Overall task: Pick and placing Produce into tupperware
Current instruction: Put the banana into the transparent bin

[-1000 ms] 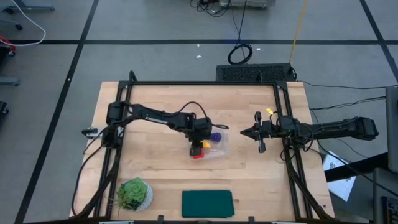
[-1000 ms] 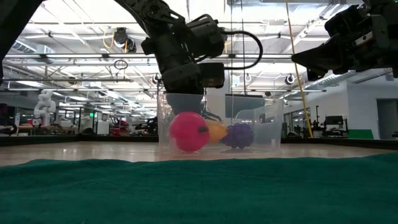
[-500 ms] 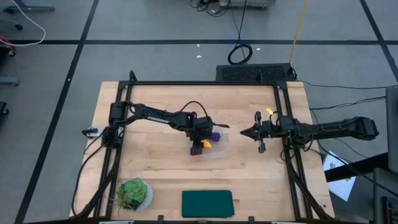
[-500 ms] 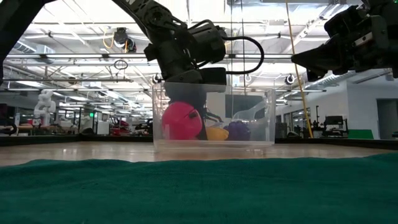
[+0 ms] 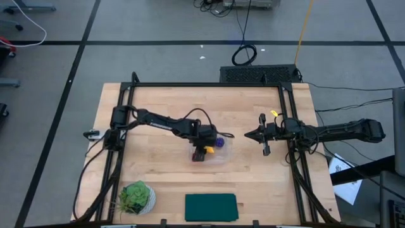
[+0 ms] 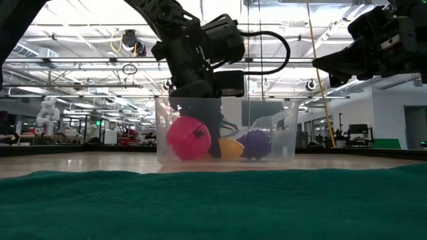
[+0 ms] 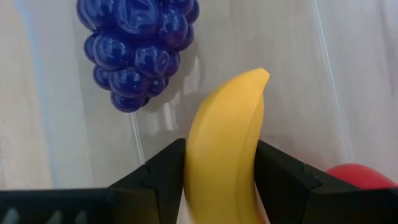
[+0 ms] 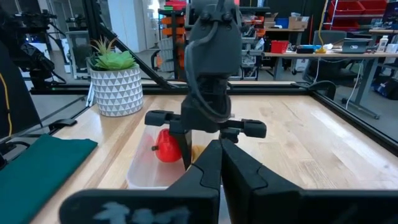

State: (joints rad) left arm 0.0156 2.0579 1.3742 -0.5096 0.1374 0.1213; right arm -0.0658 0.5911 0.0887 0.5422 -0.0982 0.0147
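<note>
The clear tupperware (image 5: 223,154) stands on the wooden table, a little right of its middle; it also shows in the low view (image 6: 280,130). In it lie the purple grapes (image 7: 137,43), the red fruit (image 6: 189,138) and the yellow banana (image 7: 224,143). My left gripper (image 5: 204,149) reaches down into the tupperware and is shut on the banana. My right gripper (image 5: 248,134) hovers above the table to the right of the tupperware, shut and empty. My left gripper pinches the banana's middle part (image 7: 217,168) between its two fingers (image 7: 161,171), which lie across it. The fingers come from above, pointing down into the tupperware. The banana's free end (image 7: 258,78) points away from the gripper, between the grapes and the red fruit.
A potted green plant (image 5: 136,197) stands at the near left corner. A dark green flat cloth (image 5: 211,207) lies at the near edge. A black frame rail (image 5: 291,126) runs along the table's sides.
My left gripper has gone down a little into the tupperware, still shut on the banana. The tupperware has slid a little toward the table's left edge, with the red fruit in it.
</note>
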